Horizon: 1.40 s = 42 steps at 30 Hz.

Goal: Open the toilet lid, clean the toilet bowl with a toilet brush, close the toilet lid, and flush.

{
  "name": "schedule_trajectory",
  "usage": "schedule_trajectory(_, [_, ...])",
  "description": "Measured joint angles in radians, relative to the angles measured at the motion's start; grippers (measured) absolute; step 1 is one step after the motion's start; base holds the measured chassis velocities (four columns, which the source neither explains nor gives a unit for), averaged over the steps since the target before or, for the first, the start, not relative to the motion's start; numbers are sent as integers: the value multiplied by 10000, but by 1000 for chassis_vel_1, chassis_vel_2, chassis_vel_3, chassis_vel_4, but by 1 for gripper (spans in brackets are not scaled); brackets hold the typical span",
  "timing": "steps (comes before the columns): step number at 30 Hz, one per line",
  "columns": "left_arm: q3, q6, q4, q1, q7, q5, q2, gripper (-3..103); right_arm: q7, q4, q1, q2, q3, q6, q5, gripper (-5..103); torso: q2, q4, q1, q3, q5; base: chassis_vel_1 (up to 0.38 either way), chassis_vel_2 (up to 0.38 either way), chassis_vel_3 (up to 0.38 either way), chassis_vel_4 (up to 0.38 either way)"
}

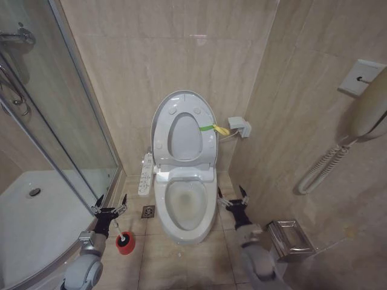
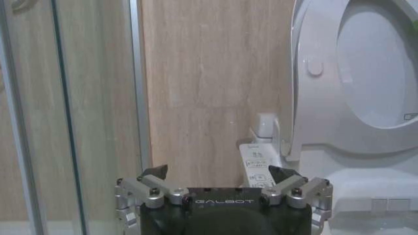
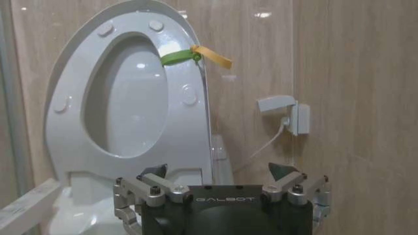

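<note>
The toilet lid (image 1: pixel 184 136) stands upright against the back wall, with the seat ring (image 1: pixel 162 136) raised in front of it and a green-yellow strap (image 1: pixel 213 128) at its edge. Below them the white toilet bowl (image 1: pixel 186 202) lies open. The toilet brush (image 1: pixel 123 240) sits in its red holder (image 1: pixel 126 244) on the floor left of the bowl. My left gripper (image 1: pixel 109 205) hangs open just above and behind the holder, holding nothing. On the bowl's right side my right gripper (image 1: pixel 233 197) is open too. The wrist views show the left gripper (image 2: pixel 219 172) and right gripper (image 3: pixel 219 169) with spread fingers facing the raised lid (image 3: pixel 124 103).
A long white button panel (image 1: pixel 145 173) juts out at the toilet's left. The glass shower enclosure (image 1: pixel 54 145) and its white tray fill the left. A floor drain (image 1: pixel 148 211), wall socket (image 1: pixel 240 127), wall phone (image 1: pixel 370 109) and metal box (image 1: pixel 290 238) are nearby.
</note>
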Motion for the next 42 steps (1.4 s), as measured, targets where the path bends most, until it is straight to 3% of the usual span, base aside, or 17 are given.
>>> schedule_trajectory(11, [-1, 0, -1, 0, 0, 0, 0, 100, -1521, 3093, -2804, 171, 1427, -1450, 386, 100, 1, -2, -2, -1, -6, 0, 0, 0, 0])
schedule_trajectory(18, [0, 0, -1, 0, 0, 0, 0, 100, -1638, 3158, -2862, 213, 1426, -1483, 434, 100, 0, 1, -2, 0, -1, 0, 0, 0, 0])
schedule_trajectory(21, [0, 0, 0, 1, 0, 0, 0, 100, -2122, 2863, -2683, 510, 941, -1199, 691, 100, 1, -1, -3, 0, -9, 0, 0, 0, 0])
schedule_trajectory(24, [-3, 0, 0, 0, -3, 0, 2, 100, -3242, 1999, -2201, 1206, -275, -480, 1262, 100, 0, 4, -2, 0, 10, 0, 0, 0, 0])
schedule_trajectory(26, [2, 0, -1, 2, 1, 0, 1, 100, -3352, 1707, -2026, 1273, -348, -279, 1246, 100, 1, 2, -3, 0, -9, 0, 0, 0, 0])
schedule_trajectory(42, [0, 0, 0, 1, 0, 0, 1, 100, -2826, 737, -646, 792, 282, -18, 1774, 100, 0, 1, 0, 2, 0, 0, 0, 0, 0])
